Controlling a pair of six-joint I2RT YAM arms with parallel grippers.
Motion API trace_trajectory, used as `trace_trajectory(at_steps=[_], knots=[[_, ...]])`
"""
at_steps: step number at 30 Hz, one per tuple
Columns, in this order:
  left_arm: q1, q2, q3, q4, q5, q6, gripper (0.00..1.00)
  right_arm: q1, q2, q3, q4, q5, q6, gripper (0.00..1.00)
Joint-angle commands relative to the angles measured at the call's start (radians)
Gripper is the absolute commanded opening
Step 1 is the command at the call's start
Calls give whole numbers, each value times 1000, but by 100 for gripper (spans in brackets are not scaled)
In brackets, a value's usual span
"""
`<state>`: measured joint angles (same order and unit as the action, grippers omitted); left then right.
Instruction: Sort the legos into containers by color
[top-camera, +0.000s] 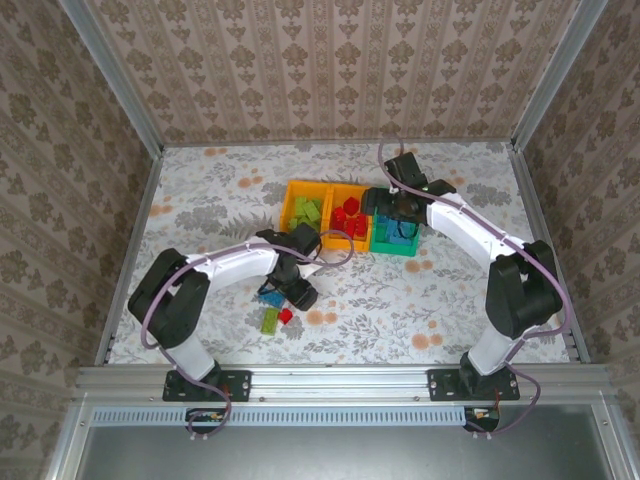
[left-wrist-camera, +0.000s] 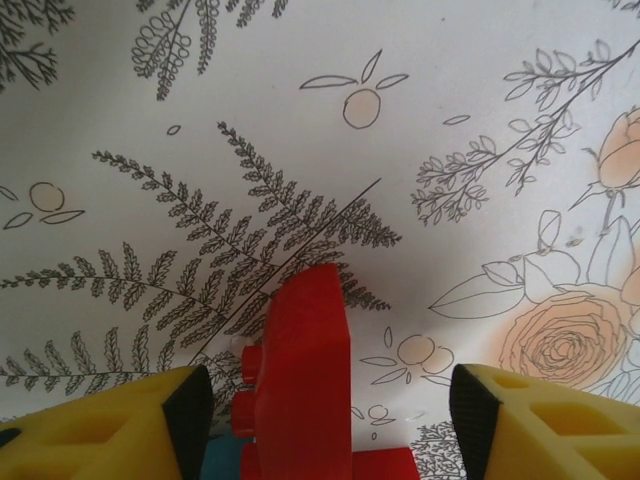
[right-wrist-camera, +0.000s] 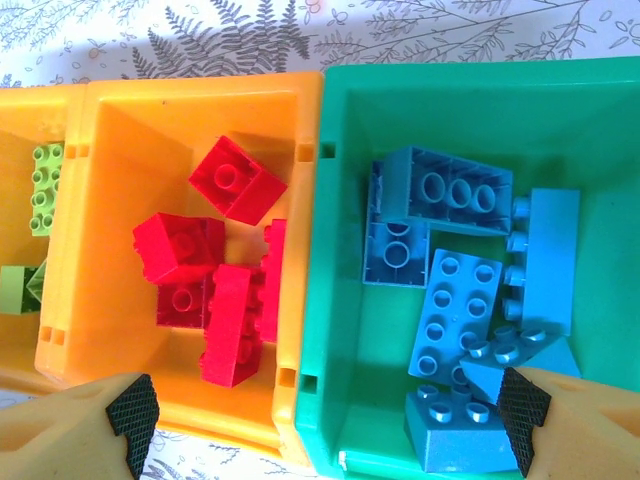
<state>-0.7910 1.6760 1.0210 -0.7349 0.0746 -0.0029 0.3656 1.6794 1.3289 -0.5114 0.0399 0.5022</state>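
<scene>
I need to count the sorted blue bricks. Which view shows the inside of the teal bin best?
Right wrist: it looks straight down into the teal bin, blue bricks shown large. Top external shows that bin small, partly under the right arm. Left wrist faces a red brick on the table.

So the table has a white cloth printed all over with grey ferns and peachy flowers, and metal rails run along its sides. In the top view, a row of three small open plastic bins sits on it just above the middle. Two are orange, with a teal-green one at the right end, all joined side by side. Lower left of centre, a few loose studded plastic bricks lie close together on the cloth: a blue brick, a lime green brick below it, and a small red brick right beside the green one.
</scene>
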Motion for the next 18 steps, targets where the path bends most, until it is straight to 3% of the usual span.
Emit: trace_trajectory(at_steps=[1, 8, 18], knots=[[-14, 30, 38, -53, -34, 20, 64, -13, -41, -24, 2, -6, 13, 91], [-26, 64, 61, -60, -52, 19, 44, -30, -63, -46, 4, -5, 16, 91], [-19, -3, 173, -31, -44, 5, 31, -53, -138, -101, 26, -5, 19, 91]])
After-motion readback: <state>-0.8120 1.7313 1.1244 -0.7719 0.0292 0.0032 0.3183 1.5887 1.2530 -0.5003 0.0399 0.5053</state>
